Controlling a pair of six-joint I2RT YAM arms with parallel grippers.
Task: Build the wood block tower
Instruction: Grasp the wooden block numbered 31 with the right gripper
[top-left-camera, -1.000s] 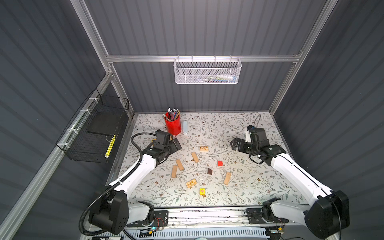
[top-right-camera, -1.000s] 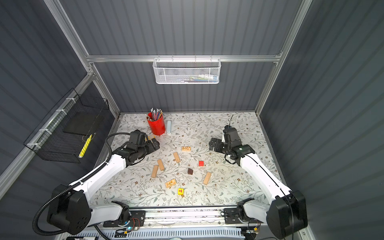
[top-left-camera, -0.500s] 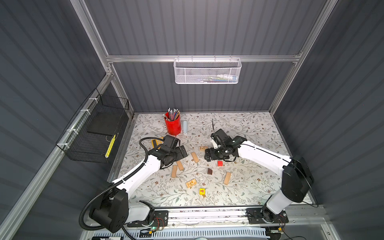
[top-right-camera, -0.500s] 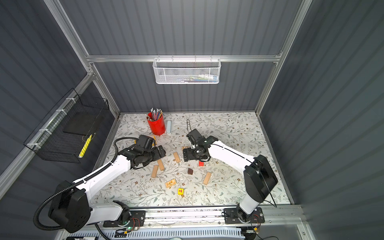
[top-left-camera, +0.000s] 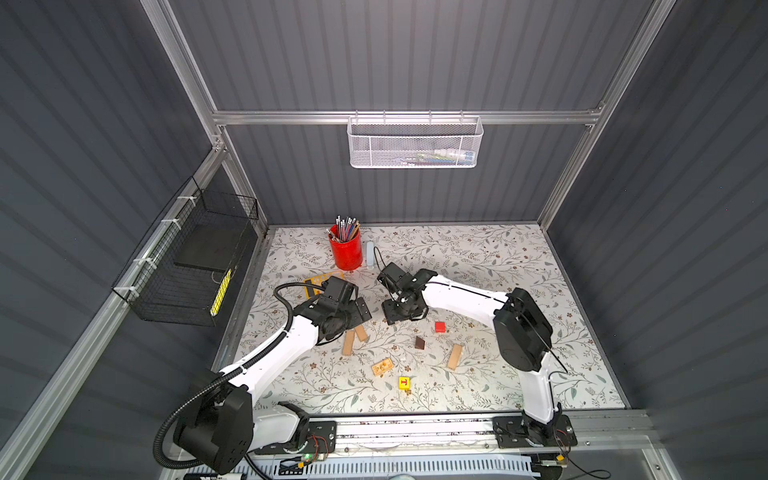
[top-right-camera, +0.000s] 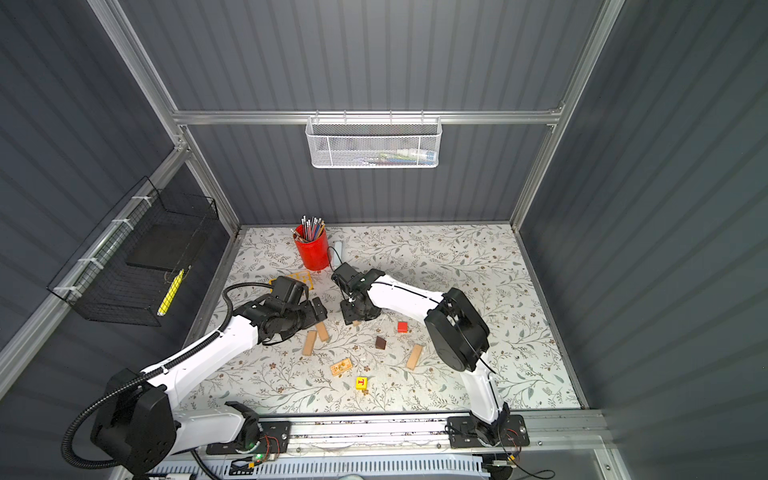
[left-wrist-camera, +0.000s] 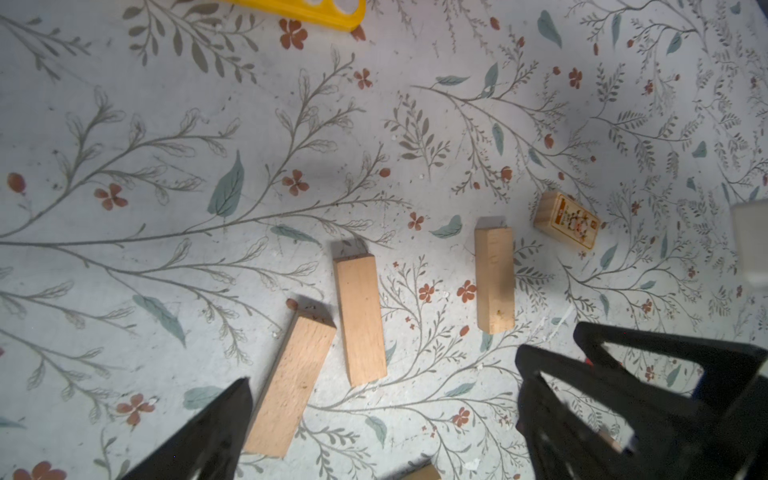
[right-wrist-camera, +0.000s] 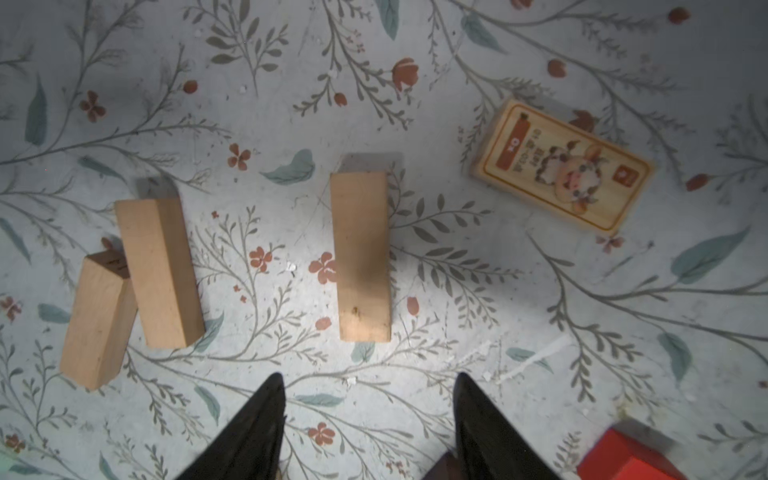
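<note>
Tower status: not assembled; no piece rests on another. The pieces lie singly on the floral table cover (top-left-camera: 519, 266), in its middle and near half.
Leftmost plank (top-left-camera: 348, 343): tan, flat, one corner touching the second plank (top-left-camera: 360, 332).
Third plank (right-wrist-camera: 361, 255): tan, flat, apart from that pair, to their right and farther back.
Far printed block (right-wrist-camera: 563, 166): pale, cartoon print facing up, right of the third plank.
Near printed block (top-left-camera: 382, 367): flat, on the near side of the plank pair.
Yellow cube (top-left-camera: 404, 382): red letter on top; the piece nearest the front edge.
Dark brown wedge (top-left-camera: 420, 343): centre, near the red cube (top-left-camera: 440, 327), not touching it.
Right plank (top-left-camera: 454, 356): flat, alone, the rightmost piece.
Left gripper (left-wrist-camera: 384, 370): jaws spread wide, holding nothing; poised over the far ends of the leftmost and second planks.
Right gripper (right-wrist-camera: 369, 376): reaches across the middle; jaws partly drawn in with a clear gap, holding nothing. The third plank lies just beyond the fingertips, with no contact visible.
Black wire basket (top-left-camera: 195, 257): on the left wall, away from the pieces.
Yellow plastic piece (left-wrist-camera: 299, 10): round holes, flat on the cover, far-left of the left gripper.
Red pencil cup (top-left-camera: 345, 253): upright, beyond both grippers; a pale blue item (top-left-camera: 369, 253) stands just right of it.
White mesh basket (top-left-camera: 415, 141): on the far wall.
Obstruction: in both top views the right arm (top-left-camera: 461, 293) covers the far printed block and most of the third plank.
</note>
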